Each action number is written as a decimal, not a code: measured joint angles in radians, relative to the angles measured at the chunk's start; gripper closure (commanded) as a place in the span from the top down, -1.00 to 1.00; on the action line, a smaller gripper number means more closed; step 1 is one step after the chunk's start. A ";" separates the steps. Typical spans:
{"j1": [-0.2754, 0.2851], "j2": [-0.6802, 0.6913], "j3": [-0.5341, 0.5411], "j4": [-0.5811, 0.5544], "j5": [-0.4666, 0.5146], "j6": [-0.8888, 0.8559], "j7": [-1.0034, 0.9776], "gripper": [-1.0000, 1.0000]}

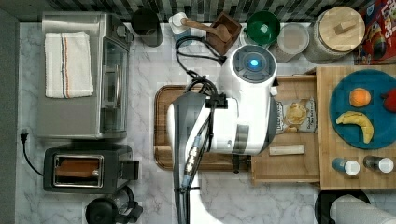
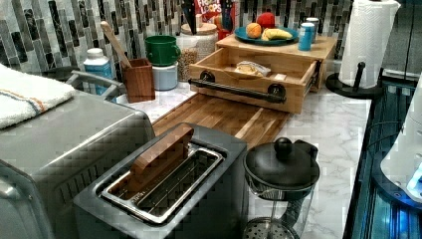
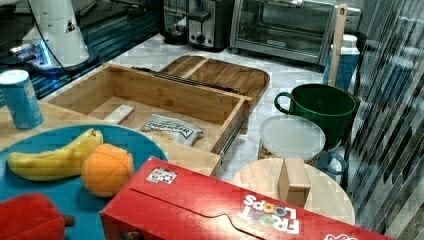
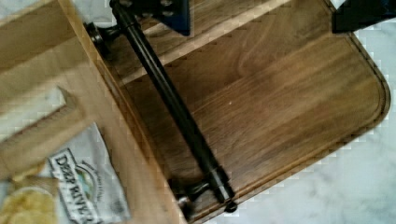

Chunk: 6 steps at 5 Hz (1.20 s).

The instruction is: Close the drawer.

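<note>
Drawer [image 2: 251, 74] hangs pulled out over the wooden tray [image 2: 219, 117] on the marble worktop [image 2: 333, 129], a chip bag [image 2: 253, 68] inside. My claw [image 4: 261, 14] hovers spread above its black handle [image 4: 175, 105], grasping nothing.

The drawer [image 4: 51, 93] is seen pulled open, its black bar handle [image 4: 175, 107] overhanging a dark wooden tray [image 4: 289, 102]; a chip bag [image 4: 74, 186] lies inside.
</note>
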<state>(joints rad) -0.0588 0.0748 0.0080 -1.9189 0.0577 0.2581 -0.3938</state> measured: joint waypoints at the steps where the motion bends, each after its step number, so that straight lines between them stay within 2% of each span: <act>1: 0.001 0.000 0.031 -0.031 0.060 0.018 -0.108 0.60; 2: 0.003 -0.005 0.068 -0.067 0.062 0.022 -0.171 -1.00; 4: 0.031 -0.036 0.086 -0.190 0.062 0.123 -0.276 -1.00; 6: 0.031 -0.045 0.128 -0.315 -0.052 0.374 -0.313 -1.00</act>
<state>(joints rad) -0.0276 0.0303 0.1362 -2.2344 0.0054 0.6323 -0.7065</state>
